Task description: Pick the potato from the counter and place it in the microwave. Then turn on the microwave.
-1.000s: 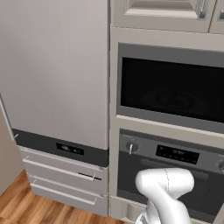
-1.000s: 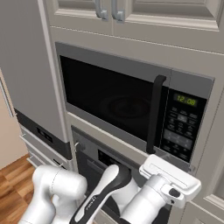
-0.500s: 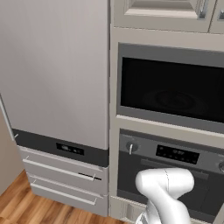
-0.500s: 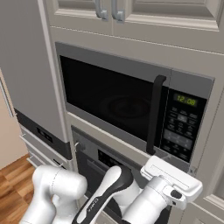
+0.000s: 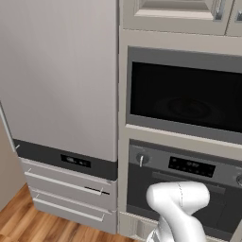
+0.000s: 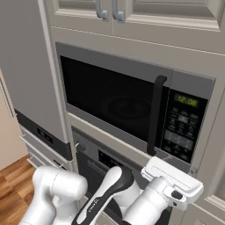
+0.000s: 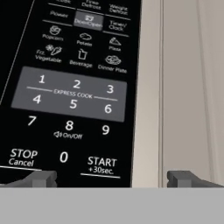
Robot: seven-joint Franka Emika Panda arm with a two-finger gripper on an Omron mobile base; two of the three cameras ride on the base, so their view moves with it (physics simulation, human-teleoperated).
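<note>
The microwave (image 5: 184,101) (image 6: 114,101) has its black glass door shut, and the vertical black handle (image 6: 154,116) stands beside the keypad (image 6: 182,132). A round plate (image 6: 125,107) shows faintly through the glass. The potato is hidden and the counter is out of view. My hand (image 6: 172,179) is raised just below and in front of the keypad. In the hand view my gripper (image 7: 111,179) is open and holds nothing. It faces the keypad at close range, with the START button (image 7: 101,165) just above the gap between the fingertips (image 7: 41,178).
An oven with a knob (image 5: 140,159) and a digital display (image 5: 191,166) sits right under the microwave. A tall grey fridge panel (image 5: 56,80) with drawers (image 5: 66,186) stands to the left. Cabinet doors (image 6: 110,9) hang above, over a wood floor (image 5: 28,222).
The dark forearm has barely moved. The hand stays in front of the keypad with the jaws wide apart.
</note>
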